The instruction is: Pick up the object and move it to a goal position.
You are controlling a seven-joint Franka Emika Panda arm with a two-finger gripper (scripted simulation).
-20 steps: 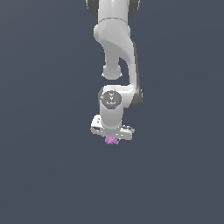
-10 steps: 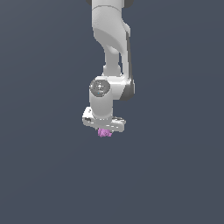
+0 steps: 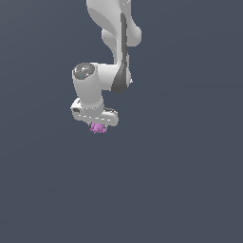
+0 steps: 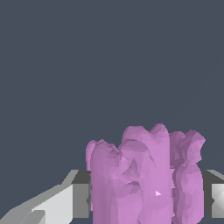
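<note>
Fingers (image 4: 81, 200) are pressing in on both sides of the pink-purple object (image 4: 146, 179), gripping it; dark pads are touching its ridged flanks in the wrist view. In the exterior view the object (image 3: 98, 128) is poking out just below the white gripper (image 3: 97, 124), much narrower than the gripper body. The arm (image 3: 114, 42) is reaching down from the top of the scene, wrist bent. Plain dark grey background (image 3: 190, 166) all around. Compared with half a second ago, the gripper and object are sitting further toward the exterior view's left, and the wrist is turned differently. The object is still held.
</note>
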